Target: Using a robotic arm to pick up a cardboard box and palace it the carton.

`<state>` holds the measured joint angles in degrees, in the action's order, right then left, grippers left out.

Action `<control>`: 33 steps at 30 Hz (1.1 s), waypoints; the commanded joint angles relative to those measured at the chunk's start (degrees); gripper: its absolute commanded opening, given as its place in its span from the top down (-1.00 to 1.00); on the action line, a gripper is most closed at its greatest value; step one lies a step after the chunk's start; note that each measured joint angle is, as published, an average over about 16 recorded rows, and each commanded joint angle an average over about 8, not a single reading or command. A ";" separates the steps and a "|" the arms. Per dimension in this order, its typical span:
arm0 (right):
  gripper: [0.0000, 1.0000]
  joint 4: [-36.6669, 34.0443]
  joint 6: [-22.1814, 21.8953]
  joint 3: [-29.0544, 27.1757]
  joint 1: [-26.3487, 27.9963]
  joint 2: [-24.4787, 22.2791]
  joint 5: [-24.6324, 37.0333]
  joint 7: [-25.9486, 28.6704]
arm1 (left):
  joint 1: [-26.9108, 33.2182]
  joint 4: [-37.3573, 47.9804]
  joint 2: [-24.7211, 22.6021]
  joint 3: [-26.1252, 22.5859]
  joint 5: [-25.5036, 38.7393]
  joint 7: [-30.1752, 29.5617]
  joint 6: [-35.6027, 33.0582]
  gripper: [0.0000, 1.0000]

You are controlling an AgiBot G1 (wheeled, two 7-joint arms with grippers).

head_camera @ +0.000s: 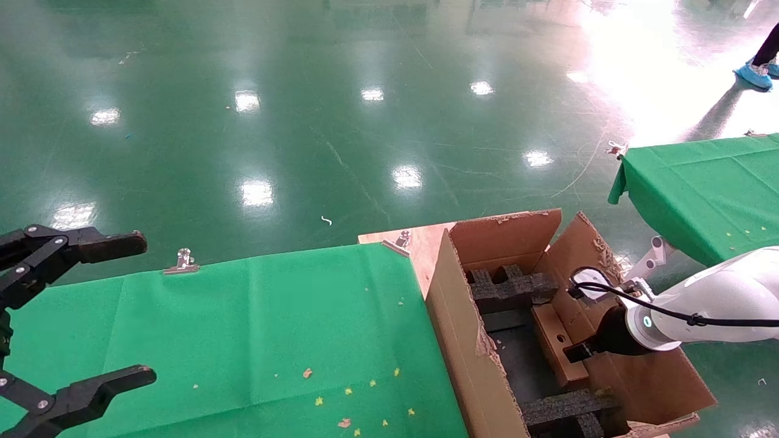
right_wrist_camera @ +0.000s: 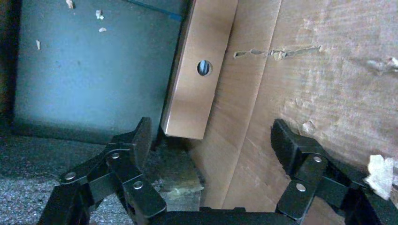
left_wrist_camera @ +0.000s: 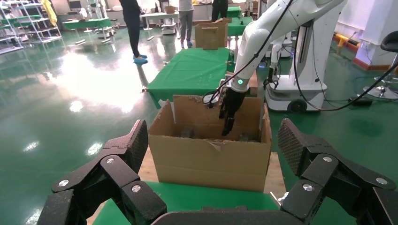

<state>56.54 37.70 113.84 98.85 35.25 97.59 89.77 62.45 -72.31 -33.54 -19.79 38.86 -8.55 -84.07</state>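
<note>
The robotic arm [head_camera: 718, 298], white with a green ring, reaches down into the carton [head_camera: 450, 316] from the right. Its right gripper [right_wrist_camera: 212, 133] is open. The cardboard box [right_wrist_camera: 199, 70], slim with a round hole, rests just beyond the fingertips, free of them. It leans on the carton's right inner wall [right_wrist_camera: 319, 84]. From the head view the cardboard box [head_camera: 557, 344] lies between the black foam blocks [head_camera: 511, 286]. My left gripper [head_camera: 141, 309] hangs open and empty at the table's far left. In the left wrist view the left gripper [left_wrist_camera: 212, 140] faces the carton [left_wrist_camera: 211, 159].
A green-clothed table [head_camera: 274, 328] with small scraps and a metal clip [head_camera: 181, 263] lies left of the carton. A second green table [head_camera: 700, 188] stands at the right. Glossy green floor lies beyond. A person's blue-covered feet [head_camera: 754, 73] show far right.
</note>
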 commanded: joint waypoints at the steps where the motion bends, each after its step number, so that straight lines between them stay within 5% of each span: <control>1: -1.00 0.12 0.06 0.05 0.02 -0.02 0.10 0.06 | 0.00 0.00 0.00 0.00 0.00 0.00 0.00 -1.00; 16: -1.00 12.59 -5.17 -5.29 10.37 -6.46 0.86 0.77 | 0.00 0.00 0.00 -0.01 -0.01 0.01 0.00 -1.00; 23: -1.00 21.35 -9.97 -9.21 13.18 -10.53 -6.24 -4.39 | 0.00 0.00 0.01 -0.01 -0.02 0.01 0.01 -1.00; 33: -1.00 22.85 -10.77 -11.34 13.76 -11.05 -11.52 -8.73 | -0.01 0.02 0.01 -0.01 -0.05 0.01 0.03 -1.00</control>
<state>79.42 27.42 101.87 112.17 24.29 86.01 80.46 62.45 -72.29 -33.53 -19.80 38.81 -8.54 -84.04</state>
